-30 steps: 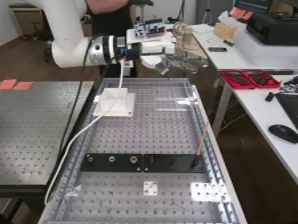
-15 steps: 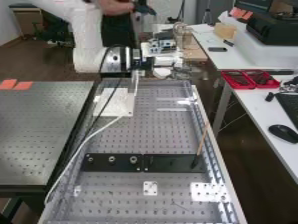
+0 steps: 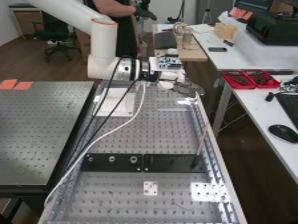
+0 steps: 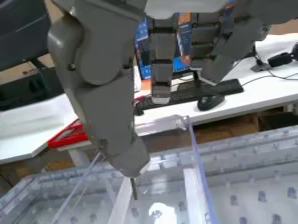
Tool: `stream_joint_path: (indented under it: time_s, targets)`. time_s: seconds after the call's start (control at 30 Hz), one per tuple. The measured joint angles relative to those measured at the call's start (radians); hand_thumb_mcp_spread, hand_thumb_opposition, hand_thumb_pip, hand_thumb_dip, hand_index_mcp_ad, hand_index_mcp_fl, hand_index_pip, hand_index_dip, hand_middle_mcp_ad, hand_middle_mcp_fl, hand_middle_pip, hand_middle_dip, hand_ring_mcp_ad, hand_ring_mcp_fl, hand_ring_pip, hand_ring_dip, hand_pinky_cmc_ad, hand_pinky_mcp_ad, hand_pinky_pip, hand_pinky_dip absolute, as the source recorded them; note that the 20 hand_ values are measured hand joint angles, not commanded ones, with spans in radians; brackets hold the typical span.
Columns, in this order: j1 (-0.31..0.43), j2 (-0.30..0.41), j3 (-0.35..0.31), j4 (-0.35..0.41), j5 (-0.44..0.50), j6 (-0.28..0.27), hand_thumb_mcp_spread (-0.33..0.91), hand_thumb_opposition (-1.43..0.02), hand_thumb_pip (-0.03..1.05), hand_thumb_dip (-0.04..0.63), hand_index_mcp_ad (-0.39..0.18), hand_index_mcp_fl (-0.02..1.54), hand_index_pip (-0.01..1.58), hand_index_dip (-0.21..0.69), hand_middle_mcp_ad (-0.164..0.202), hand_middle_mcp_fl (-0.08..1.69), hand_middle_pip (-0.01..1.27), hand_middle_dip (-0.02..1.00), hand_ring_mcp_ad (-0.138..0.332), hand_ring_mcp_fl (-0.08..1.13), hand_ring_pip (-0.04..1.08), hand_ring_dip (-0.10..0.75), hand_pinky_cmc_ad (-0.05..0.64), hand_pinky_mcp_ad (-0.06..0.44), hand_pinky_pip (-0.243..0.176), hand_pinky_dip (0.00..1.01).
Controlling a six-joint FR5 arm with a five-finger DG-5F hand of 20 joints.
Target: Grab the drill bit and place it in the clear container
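Drill bit [image 4: 134,189], wrist view: held, apparently, in a narrow pinch at the tips of the hand [image 4: 120,135], above the clear container [image 4: 199,172]. High view: the hand stood at one o'clock, near the bench's [image 3: 166,137] far end. Risk judged: striking the container's wall could twist so slight a hold loose.

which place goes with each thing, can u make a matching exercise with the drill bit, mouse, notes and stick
Things:
1. drill bit
2. mouse
3. notes
4. stick

Places:
a. leaning, its low end at a black plate
b. flat on the grey table
c. held in the fingers
d. on a white table

Right pairs: 1-c, 2-d, 3-b, 4-a
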Motion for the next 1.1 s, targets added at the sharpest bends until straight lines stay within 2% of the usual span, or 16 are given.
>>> stream_joint_path:
  time_s: [0.27,0.33,0.37,0.4,0.43,0.47,0.5,0.57,0.63,0.67,0.83,0.93,1.1]
  targets:
    - [0.001,-0.004,0.009,-0.013,-0.003,-0.017,0.72,-1.03,0.5,0.271,-0.164,0.94,0.92,0.265,0.075,0.4,0.12,0.43,0.202,0.08,0.08,0.3,0.414,0.12,0.099,0.21]
    - [0.0,-0.004,0.015,-0.028,-0.004,-0.018,0.69,-1.02,0.5,0.271,-0.157,0.87,0.92,0.267,0.075,0.39,0.12,0.43,0.202,0.08,0.08,0.3,0.417,0.12,0.099,0.21]
    - [-0.002,-0.004,0.02,-0.038,-0.007,-0.019,0.64,-0.97,0.5,0.274,-0.152,0.78,0.93,0.276,0.075,0.38,0.12,0.43,0.202,0.08,0.08,0.3,0.414,0.124,0.099,0.21]
    - [-0.003,-0.005,0.023,-0.045,-0.014,-0.019,0.6,-0.95,0.5,0.274,-0.152,0.66,0.87,0.272,0.075,0.34,0.12,0.43,0.201,0.07,0.08,0.3,0.414,0.124,0.099,0.21]
    - [-0.004,-0.005,0.025,-0.05,-0.018,-0.02,0.58,-0.93,0.5,0.274,-0.152,0.68,0.83,0.274,0.075,0.32,0.12,0.43,0.201,0.06,0.09,0.3,0.414,0.124,0.099,0.21]
    - [-0.005,-0.006,0.028,-0.056,-0.023,-0.02,0.55,-0.91,0.57,0.274,-0.152,0.79,0.77,0.274,0.075,0.3,0.12,0.43,0.202,0.06,0.09,0.3,0.414,0.12,0.099,0.21]
    - [-0.007,-0.007,0.03,-0.062,-0.028,-0.019,0.53,-0.9,0.62,0.274,-0.152,0.77,0.72,0.281,0.075,0.28,0.12,0.43,0.202,0.06,0.08,0.3,0.414,0.12,0.101,0.21]
    - [-0.008,-0.007,0.033,-0.066,-0.031,-0.018,0.5,-0.86,0.64,0.271,-0.152,0.54,0.61,0.283,0.075,0.23,0.12,0.43,0.202,0.06,0.08,0.297,0.415,0.12,0.101,0.22]
    - [-0.009,-0.007,0.033,-0.066,-0.028,-0.017,0.47,-0.85,0.64,0.271,-0.152,0.42,0.53,0.291,0.075,0.24,0.12,0.43,0.202,0.04,0.08,0.297,0.415,0.119,0.065,0.25]
    - [-0.01,-0.007,0.034,-0.066,-0.029,-0.016,0.44,-0.84,0.64,0.271,-0.147,0.41,0.48,0.304,0.073,0.23,0.12,0.43,0.202,0.03,0.08,0.297,0.415,0.119,0.051,0.27]
    - [-0.016,0.001,0.03,-0.063,-0.03,-0.014,0.43,-0.79,0.65,0.271,-0.14,0.41,0.38,0.332,0.075,0.18,0.12,0.43,0.208,0.01,0.08,0.297,0.386,0.12,0.052,0.32]
    - [-0.027,0.027,0.018,-0.055,-0.028,-0.014,0.42,-0.79,0.65,0.271,-0.14,0.34,0.35,0.353,0.075,0.17,0.12,0.43,0.209,-0.01,0.08,0.297,0.386,0.117,0.023,0.33]
    - [-0.066,0.118,-0.036,-0.025,-0.021,-0.031,0.41,-0.77,0.65,0.274,-0.126,0.41,0.28,0.37,0.073,0.16,0.12,0.43,0.206,-0.01,0.08,0.3,0.382,0.12,0.019,0.34]
